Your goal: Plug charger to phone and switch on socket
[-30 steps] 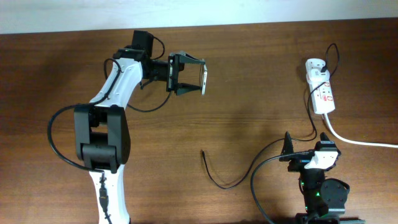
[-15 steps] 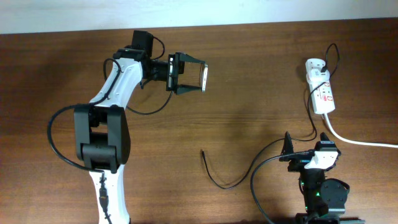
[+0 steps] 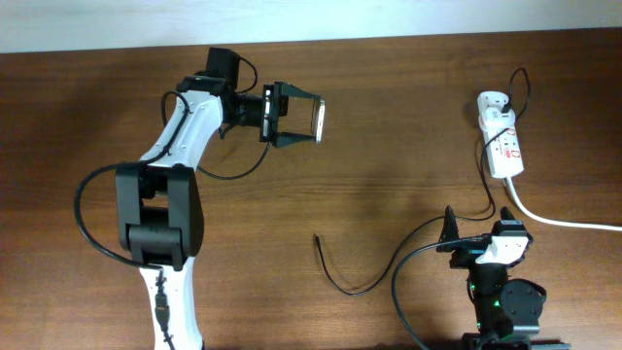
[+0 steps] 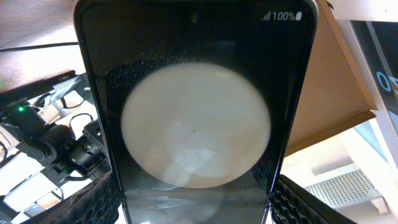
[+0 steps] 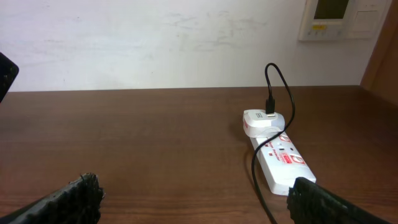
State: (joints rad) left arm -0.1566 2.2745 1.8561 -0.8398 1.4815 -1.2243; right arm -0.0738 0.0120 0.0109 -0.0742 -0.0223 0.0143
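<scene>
My left pincer (image 3: 316, 121) is clamped on the phone (image 4: 196, 124), well left of the socket (image 3: 502, 146). My right pincer (image 5: 196, 199) is spread wide, facing that socket. The charger (image 3: 318, 240) tip lies loose, down-left of it.

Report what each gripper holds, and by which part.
The left gripper holds the phone by its two long side edges, at the end opposite the status bar. The right gripper is open and holds nothing.
</scene>
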